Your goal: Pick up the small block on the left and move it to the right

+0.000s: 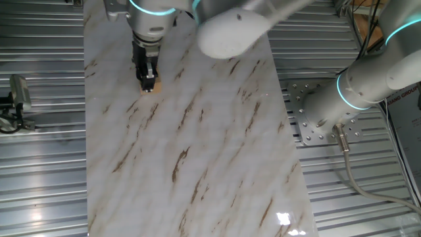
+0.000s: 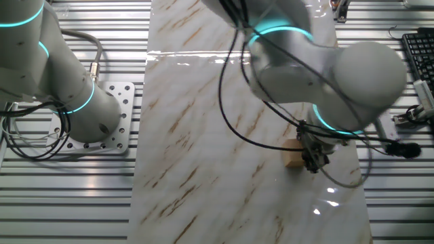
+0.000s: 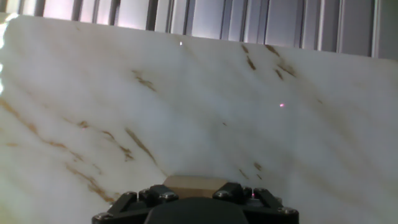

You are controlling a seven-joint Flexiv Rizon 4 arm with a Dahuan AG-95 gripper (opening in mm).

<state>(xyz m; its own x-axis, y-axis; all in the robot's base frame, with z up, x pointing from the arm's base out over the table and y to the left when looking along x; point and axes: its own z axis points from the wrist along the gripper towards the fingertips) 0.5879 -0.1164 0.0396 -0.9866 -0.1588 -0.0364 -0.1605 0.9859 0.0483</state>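
The small block [image 1: 153, 84] is a light-tan wooden cube near the far left edge of the marble table [image 1: 197, 151]. My gripper [image 1: 147, 80] points straight down over it, its black fingers [image 1: 143, 71] closed on the block's sides. The block rests at or just above the tabletop. In the other fixed view the block [image 2: 293, 155] sticks out beside the gripper [image 2: 313, 161]. In the hand view the block [image 3: 194, 184] sits between the two fingertips [image 3: 160, 194] at the bottom edge, and my gripper [image 3: 196, 198] hides its lower part.
The marble-patterned table top [image 3: 205, 106] stretches away ahead of the hand, with ribbed metal flooring [image 1: 39, 164] around it. A second robot arm [image 1: 368, 82] stands on a bolted base plate [image 1: 309, 112] beside the table. A keyboard [image 2: 417, 51] lies off the table.
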